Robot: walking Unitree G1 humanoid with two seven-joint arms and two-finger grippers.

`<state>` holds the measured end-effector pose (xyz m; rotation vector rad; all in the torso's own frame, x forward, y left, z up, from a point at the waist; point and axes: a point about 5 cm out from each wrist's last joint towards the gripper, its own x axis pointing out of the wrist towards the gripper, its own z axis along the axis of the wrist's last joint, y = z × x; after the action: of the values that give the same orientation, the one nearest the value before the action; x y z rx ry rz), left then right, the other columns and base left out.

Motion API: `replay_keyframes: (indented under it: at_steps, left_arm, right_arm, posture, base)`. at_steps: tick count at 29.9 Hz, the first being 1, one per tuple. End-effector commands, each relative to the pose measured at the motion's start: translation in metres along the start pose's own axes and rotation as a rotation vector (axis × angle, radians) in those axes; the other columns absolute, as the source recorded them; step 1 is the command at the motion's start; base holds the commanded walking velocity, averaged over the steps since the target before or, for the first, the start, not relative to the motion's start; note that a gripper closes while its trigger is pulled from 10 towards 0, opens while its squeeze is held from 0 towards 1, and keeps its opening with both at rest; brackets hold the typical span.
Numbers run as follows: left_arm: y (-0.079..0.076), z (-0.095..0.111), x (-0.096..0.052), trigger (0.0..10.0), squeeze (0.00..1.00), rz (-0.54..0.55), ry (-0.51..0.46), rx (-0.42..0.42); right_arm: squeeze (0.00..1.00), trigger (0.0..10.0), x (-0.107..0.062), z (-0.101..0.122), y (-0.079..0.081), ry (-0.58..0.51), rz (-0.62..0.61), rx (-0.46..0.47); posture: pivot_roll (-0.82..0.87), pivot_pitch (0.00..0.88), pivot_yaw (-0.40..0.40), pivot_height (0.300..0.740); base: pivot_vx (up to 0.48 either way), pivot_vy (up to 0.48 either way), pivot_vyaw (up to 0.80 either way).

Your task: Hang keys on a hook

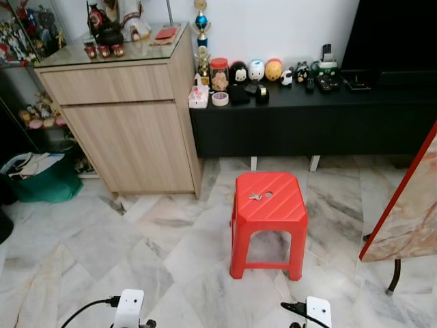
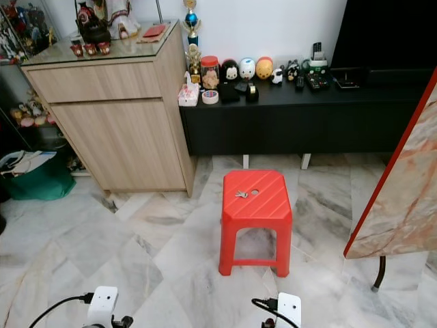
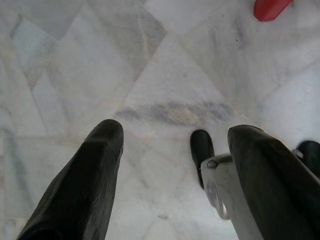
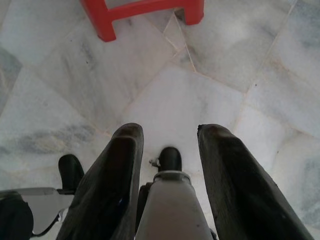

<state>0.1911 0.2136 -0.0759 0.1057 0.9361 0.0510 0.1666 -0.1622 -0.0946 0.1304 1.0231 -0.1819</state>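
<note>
Small silvery keys (image 1: 255,197) lie flat on the red stool (image 1: 268,219); left hand (image 3: 175,150) and right hand (image 4: 167,145) hang apart, empty.

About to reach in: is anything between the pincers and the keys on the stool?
Nothing visible. The keys lie alone on the red stool, with bare marble floor ahead of both pincers, left and right.

We see keys (image 1: 255,197) on red stool (image 1: 268,205) too small to count; stool cut off beyond right gripper (image 4: 167,145), legs only.
</note>
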Motion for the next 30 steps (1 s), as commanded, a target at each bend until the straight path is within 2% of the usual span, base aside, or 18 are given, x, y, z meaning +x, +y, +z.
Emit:
replay_keyframes:
  at_steps: [1,30]
  left_arm:
    - [0.0015,-0.0006,-0.0002,10.0,0.00,0.006,0.003,0.011]
    - [-0.0006,-0.0002,0.0001,10.0,0.00,0.010,0.001,-0.016]
  right_arm:
    - [0.00,10.0,0.0001,0.0007,0.0036,-0.001,0.008,0.005]
    - [0.00,10.0,0.0003,0.0028,0.0012,-0.010,0.010,0.016]
  posture:
    - [-0.05,0.000,0.060,0.740]
    - [-0.04,0.000,0.041,0.740]
  base:
    - [0.319,0.000,0.00]
    - [0.319,0.000,0.00]
